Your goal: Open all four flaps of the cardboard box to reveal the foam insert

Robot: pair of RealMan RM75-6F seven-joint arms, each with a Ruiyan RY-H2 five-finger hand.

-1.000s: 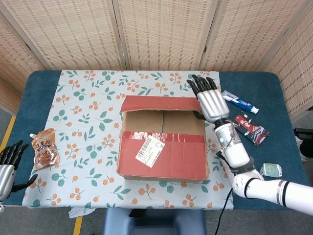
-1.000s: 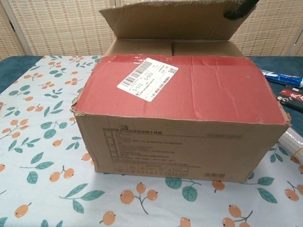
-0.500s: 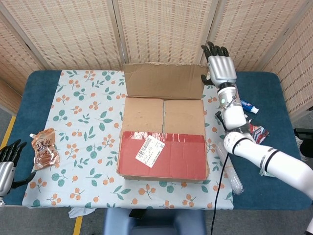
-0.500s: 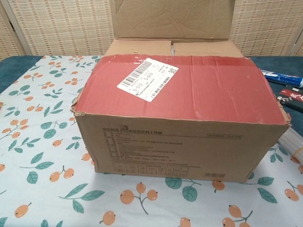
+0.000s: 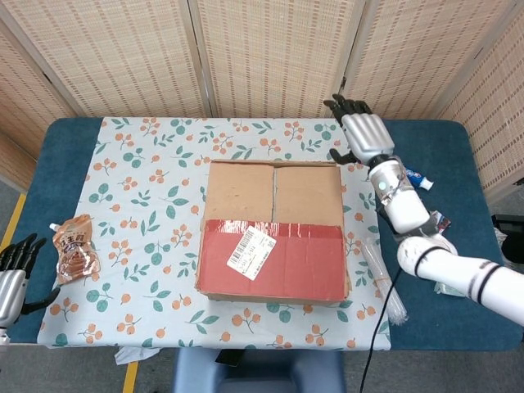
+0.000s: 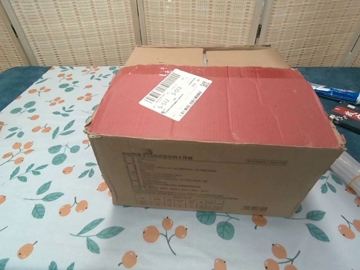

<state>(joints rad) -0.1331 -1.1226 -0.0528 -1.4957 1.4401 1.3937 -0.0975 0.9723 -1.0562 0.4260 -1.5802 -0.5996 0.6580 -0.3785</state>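
The cardboard box [image 5: 273, 231] sits mid-table on the floral cloth. Its near flap [image 5: 270, 260], covered in red tape with a white label, lies closed over the front half. Behind it, two brown inner flaps [image 5: 237, 192] [image 5: 306, 195] lie flat and closed, meeting at a centre seam. The far flap hangs down behind the box and is out of sight. No foam shows. My right hand [image 5: 361, 136] hovers off the box's far right corner, fingers spread, holding nothing. My left hand [image 5: 13, 274] hovers at the table's near left edge, fingers apart. The chest view shows the red flap [image 6: 216, 106] but neither hand.
A snack pouch [image 5: 74, 249] lies near the left edge. A toothpaste tube [image 5: 412, 174] and a red packet [image 5: 436, 221] lie right of the box, under my right forearm. A clear plastic item [image 5: 385, 282] sits by the box's right side. A bamboo screen stands behind the table.
The far flap swung from half-raised to upright, then dropped back behind the box. My right hand followed it away from me and now hovers off the far right corner.
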